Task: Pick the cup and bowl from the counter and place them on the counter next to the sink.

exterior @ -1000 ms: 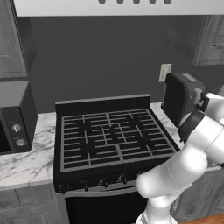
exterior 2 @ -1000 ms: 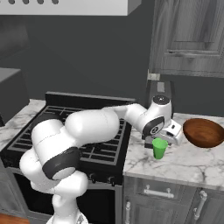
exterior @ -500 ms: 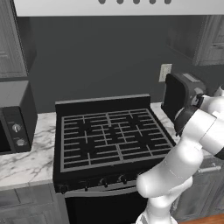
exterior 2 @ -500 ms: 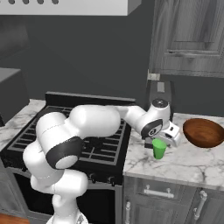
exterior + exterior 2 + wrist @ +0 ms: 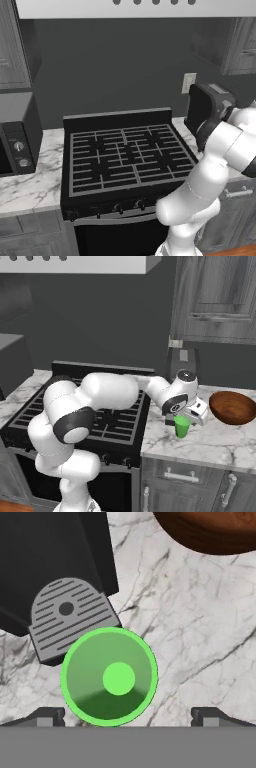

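Hand view: gripper (image 5: 128, 716), jaws wide open, is still moving in over the green cup (image 5: 109, 676); grasp looks imminent, bowl (image 5: 210, 531) waits.

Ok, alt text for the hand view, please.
Looking straight down into an upright green cup on the white marble counter, between the open gripper's fingertips. A black appliance's grey drip tray sits just beyond it; the wooden bowl is farther off.

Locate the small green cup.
In the right base view, the small bright green cup stands on the white marble counter right of the stove, beneath the open gripper.
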You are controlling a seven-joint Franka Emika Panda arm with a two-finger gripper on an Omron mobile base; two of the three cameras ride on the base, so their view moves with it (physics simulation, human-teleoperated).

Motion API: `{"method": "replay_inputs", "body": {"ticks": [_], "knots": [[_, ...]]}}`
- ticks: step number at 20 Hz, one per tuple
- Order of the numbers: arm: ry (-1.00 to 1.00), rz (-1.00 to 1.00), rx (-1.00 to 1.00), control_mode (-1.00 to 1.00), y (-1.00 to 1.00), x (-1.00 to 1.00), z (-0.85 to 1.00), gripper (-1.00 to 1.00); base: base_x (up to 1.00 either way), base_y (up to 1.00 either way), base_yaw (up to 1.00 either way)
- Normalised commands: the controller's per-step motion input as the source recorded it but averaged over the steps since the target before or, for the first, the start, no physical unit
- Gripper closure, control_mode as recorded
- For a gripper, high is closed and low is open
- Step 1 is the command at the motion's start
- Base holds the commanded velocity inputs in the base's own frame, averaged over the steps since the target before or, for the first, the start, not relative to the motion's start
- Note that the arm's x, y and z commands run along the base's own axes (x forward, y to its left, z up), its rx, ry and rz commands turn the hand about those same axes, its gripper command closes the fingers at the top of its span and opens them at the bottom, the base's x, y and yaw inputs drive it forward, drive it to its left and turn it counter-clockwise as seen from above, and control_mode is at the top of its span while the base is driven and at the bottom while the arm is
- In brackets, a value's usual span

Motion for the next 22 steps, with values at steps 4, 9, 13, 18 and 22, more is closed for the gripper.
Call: {"method": "replay_inputs", "body": {"ticks": [4,9,13,18,22], "knots": [[0.0,0.0,0.07,-1.0,-0.22,0.0,0.0,-1.0,0.0,0.0,0.0],[0.0,0.0,0.05,-1.0,-0.24,0.0,0.0,-1.0,0.0,0.0,0.0],[0.0,0.0,0.02,-1.0,-0.13,0.1,-0.03,-1.0,0.0,0.0,0.0],[0.0,0.0,0.0,-1.0,-0.03,0.21,-0.2,-1.0,0.0,0.0,0.0],[0.0,0.0,0.0,-1.0,-0.02,0.19,-0.24,-1.0,0.0,0.0,0.0]]}}
